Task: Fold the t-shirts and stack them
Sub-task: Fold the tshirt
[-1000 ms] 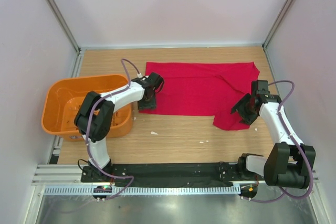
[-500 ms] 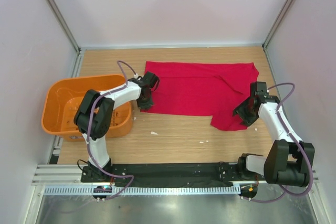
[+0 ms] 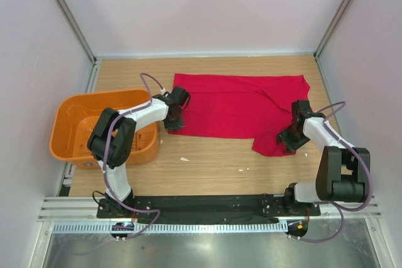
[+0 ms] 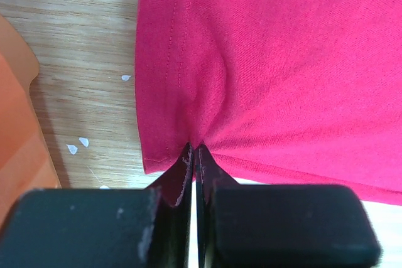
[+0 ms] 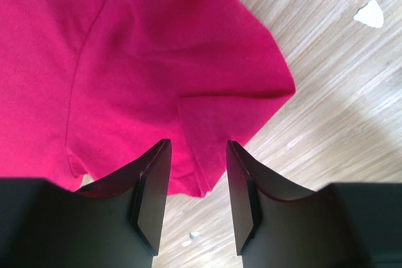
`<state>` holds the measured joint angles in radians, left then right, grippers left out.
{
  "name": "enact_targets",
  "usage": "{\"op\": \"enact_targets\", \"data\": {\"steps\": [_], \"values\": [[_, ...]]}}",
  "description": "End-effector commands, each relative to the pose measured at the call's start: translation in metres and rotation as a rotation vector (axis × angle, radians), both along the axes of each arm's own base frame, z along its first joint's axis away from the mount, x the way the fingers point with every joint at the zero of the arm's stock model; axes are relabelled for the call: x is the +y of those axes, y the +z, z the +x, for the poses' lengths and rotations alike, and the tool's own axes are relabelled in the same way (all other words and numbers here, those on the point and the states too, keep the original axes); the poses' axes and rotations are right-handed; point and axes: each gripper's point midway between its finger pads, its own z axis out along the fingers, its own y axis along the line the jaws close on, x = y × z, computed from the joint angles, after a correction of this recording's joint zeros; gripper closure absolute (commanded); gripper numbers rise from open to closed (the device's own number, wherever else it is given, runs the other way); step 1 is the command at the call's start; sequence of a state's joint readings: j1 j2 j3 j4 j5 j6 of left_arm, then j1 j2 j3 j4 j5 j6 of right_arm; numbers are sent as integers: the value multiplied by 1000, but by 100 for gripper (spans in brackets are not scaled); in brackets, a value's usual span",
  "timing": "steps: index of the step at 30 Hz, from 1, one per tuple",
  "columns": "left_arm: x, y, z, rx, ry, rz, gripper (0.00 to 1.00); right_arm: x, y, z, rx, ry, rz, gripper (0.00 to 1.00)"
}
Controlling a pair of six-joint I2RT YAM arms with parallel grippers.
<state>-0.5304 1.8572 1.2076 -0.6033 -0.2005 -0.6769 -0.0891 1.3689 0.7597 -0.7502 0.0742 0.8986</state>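
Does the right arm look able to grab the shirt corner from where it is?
Probably yes: the open right tool straddles the shirt edge, with nothing in the way.

White arms [image 3: 143,113], black joints [image 3: 113,139], looping purple cables [image 3: 147,77], black claws [image 4: 194,154]

Legible markings: none found.
No text, label, brand, number or sign can be read in any of the three views. The t-shirt [image 3: 232,105] shows only plain red cloth and stitched seams. The orange basket [image 3: 72,154] is too small in the overhead view to make out any mark on its wall.
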Motion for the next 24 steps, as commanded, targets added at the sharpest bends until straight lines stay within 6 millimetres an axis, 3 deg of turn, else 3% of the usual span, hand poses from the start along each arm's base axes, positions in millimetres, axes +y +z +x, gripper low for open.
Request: {"op": "enact_targets", "data": {"steps": [1,9,13,21,24], "values": [[-11,-4,-7,30,-34,-29,100,-11,-3,11,-14,-40,-60,54],[-12,3,-5,16,-44,-27,100,-11,-13,12,32,-39,-58,60],[-11,6,-5,8,-46,-22,100,-14,-7,8,46,-36,-78,76],[-10,6,-8,15,-49,-22,100,-16,10,2,24,-31,-93,78],[-9,7,-9,16,-53,-20,100,-18,15,-1,28,-28,-102,85]]}}
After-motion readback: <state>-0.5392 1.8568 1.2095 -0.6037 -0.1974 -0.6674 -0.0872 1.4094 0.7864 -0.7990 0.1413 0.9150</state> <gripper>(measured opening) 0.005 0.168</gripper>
